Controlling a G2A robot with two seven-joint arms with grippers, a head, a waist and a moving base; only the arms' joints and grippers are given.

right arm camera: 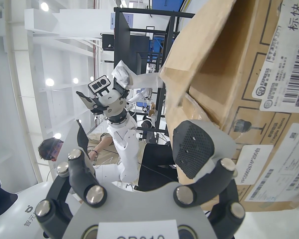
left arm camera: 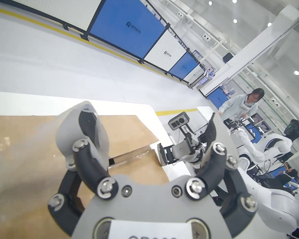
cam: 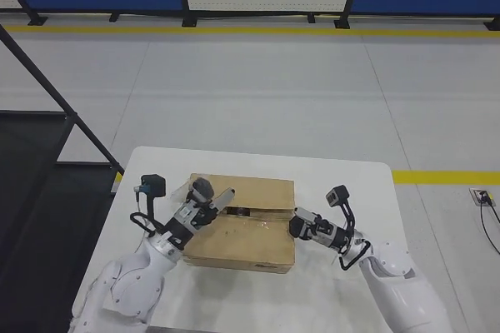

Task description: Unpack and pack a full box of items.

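Between the two pincers lies the box (cam: 240,225), a slit between its flaps, on a white table (cam: 350,179). Over its top the left pincer (cam: 214,198) gapes wide, empty. Beside its end wall the right pincer (cam: 298,223) stands open, empty. Beyond them run grey floor (cam: 250,91) and a yellow line (cam: 250,30).

top: overhead, looks down on table (cam: 342,179) | wrists: close, low, facing each other across box (left arm camera: 27,150)
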